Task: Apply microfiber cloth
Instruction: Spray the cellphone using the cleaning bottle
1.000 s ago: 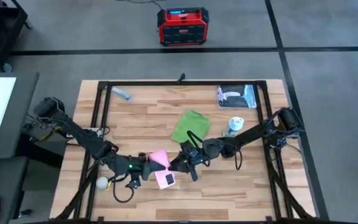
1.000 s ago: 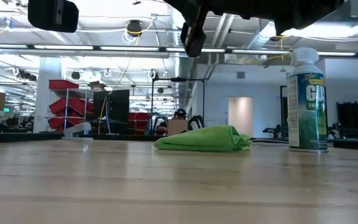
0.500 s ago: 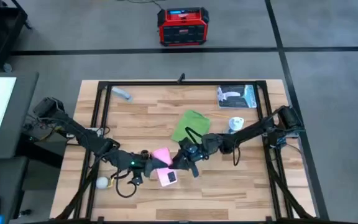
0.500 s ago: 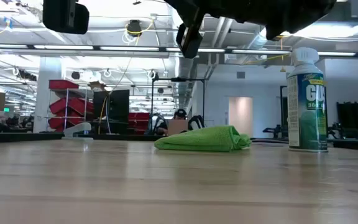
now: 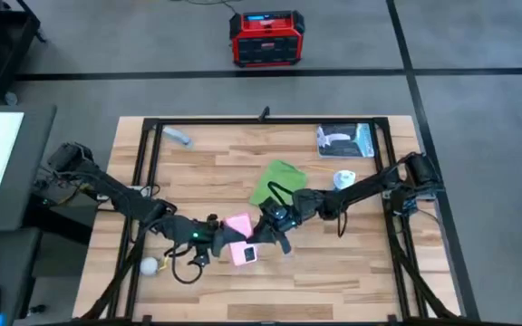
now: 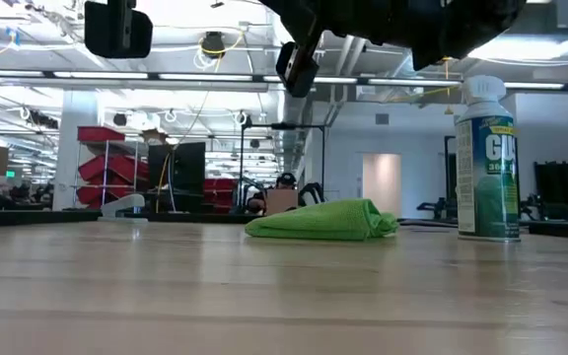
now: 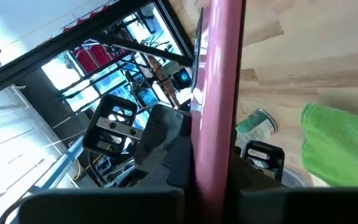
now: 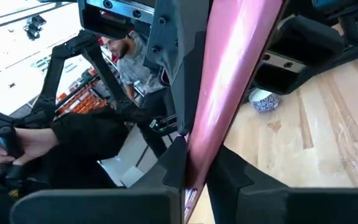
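Both arms have edged closer over the desk (image 5: 188,172), each claw, left (image 5: 225,240) and right (image 5: 259,243), pinching the pink phone (image 5: 239,249); the green cloth (image 5: 276,182) lies untouched nearby, and a tug could drop the phone.

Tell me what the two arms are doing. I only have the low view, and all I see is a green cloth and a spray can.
Observer: The left gripper and the right gripper are both shut on one pink phone, one on each side.
Operator: Is the cloth touching the phone?
Observer: No. The microfiber cloth lies apart, farther back on the table, with neither gripper on it.
Operator: Anything else back there?
Observer: A blue-and-white packet lies near the far right corner.
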`<state>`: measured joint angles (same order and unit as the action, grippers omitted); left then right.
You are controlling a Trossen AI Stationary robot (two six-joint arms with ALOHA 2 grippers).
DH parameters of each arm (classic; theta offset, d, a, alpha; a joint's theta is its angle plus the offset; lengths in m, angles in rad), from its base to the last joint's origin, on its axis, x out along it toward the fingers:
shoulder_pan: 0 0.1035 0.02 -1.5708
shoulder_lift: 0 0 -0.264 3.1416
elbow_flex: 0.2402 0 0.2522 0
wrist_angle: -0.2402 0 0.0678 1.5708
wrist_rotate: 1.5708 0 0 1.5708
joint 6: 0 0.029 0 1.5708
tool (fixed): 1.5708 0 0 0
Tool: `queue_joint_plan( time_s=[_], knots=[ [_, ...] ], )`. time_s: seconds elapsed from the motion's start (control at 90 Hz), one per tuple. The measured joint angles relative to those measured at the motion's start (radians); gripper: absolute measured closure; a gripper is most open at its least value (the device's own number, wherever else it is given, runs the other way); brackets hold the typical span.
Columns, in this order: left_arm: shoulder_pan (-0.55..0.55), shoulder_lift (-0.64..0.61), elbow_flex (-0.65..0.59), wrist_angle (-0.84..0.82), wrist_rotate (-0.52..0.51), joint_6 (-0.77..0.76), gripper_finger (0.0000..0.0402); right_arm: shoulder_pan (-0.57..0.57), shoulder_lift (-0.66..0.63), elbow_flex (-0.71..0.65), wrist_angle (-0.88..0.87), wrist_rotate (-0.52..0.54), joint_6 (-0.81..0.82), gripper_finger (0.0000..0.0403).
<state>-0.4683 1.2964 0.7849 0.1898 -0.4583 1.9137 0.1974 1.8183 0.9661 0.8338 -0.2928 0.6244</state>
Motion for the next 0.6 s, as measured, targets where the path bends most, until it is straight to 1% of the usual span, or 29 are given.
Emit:
queue_joint_plan(
  time_s=[0.2, 0.422, 0.522, 0.6],
  knots=[
    [-0.009, 0.0, -0.001, -0.002, -0.015, -0.049, 0.0377, -0.005, 0.0, 0.001, -0.012, 0.002, -0.019, 0.0378],
    [-0.04, -0.009, -0.001, -0.018, -0.037, -0.175, 0.0363, -0.004, 0.0, 0.004, -0.013, 0.005, -0.026, 0.0378],
    [-0.045, -0.029, -0.001, -0.037, -0.037, -0.249, 0.0361, -0.004, 0.001, 0.007, -0.013, 0.011, -0.024, 0.0378],
    [-0.045, -0.059, 0.0, -0.082, -0.035, -0.309, 0.036, -0.005, 0.001, 0.009, -0.014, 0.02, -0.02, 0.0378]
  ],
)
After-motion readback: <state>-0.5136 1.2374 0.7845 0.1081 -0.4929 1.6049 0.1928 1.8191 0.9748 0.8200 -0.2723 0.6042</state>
